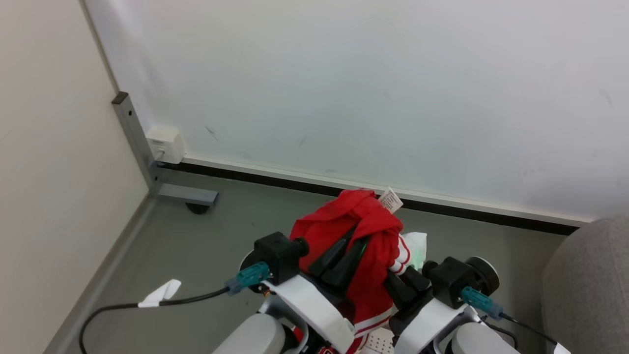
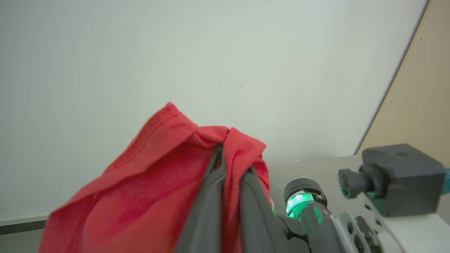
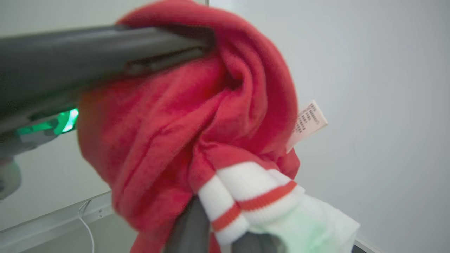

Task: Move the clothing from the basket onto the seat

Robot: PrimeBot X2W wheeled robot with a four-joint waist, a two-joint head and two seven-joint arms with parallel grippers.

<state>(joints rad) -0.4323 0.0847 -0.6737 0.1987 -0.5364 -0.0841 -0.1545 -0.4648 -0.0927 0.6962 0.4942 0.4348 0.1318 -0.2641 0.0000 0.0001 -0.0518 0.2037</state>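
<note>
Looking from the head view, you are holding the clothing [image 1: 366, 228] aloft, left of the seat [image 1: 589, 285] and apart from it, with the left gripper [image 1: 356, 246] and right gripper [image 1: 395, 282] both pinching it. In the left wrist view, your left gripper [image 2: 233, 158] is clamping a red fold. In the right wrist view, your right gripper [image 3: 221, 228] is squeezing the red-and-white striped trim.

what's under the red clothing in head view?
Under the clothing: the left gripper shut on a fold, the right gripper shut on its striped trim, and a sliver of basket. The basket's inside is covered.
</note>
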